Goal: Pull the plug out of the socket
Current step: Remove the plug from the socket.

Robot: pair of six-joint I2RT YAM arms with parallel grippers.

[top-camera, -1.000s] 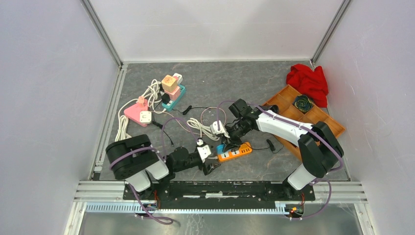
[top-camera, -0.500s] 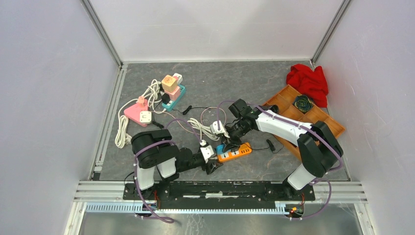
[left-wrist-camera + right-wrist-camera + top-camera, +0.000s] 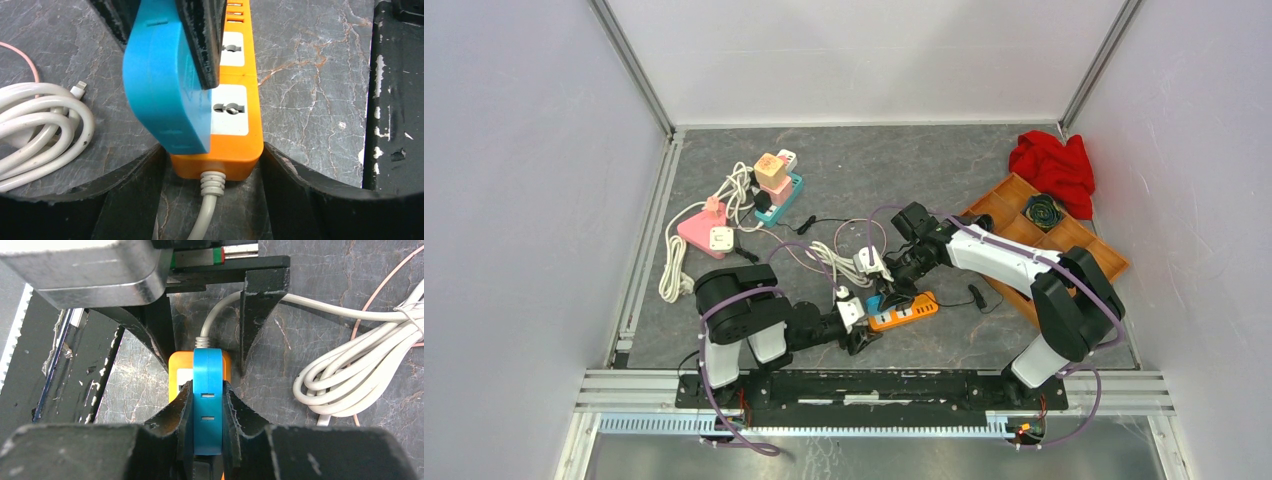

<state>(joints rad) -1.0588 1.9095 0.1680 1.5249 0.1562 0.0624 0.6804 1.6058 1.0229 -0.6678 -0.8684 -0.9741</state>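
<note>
Right claw (image 3: 207,390) grips the blue plastic plug (image 3: 207,367), left claw (image 3: 212,172) stands apart astride the orange power strip (image 3: 235,145): best pin it down, then pull straight.

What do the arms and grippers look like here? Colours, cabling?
Left arm and right arm: white links, black joints, a purple cable looped along each. Left gripper and right gripper: black tapered fingers, scuffed.

Cannot see pins of the blue plug (image 3: 165,95); cannot follow the orange socket strip (image 3: 235,150) past the left wrist view's top edge.
</note>
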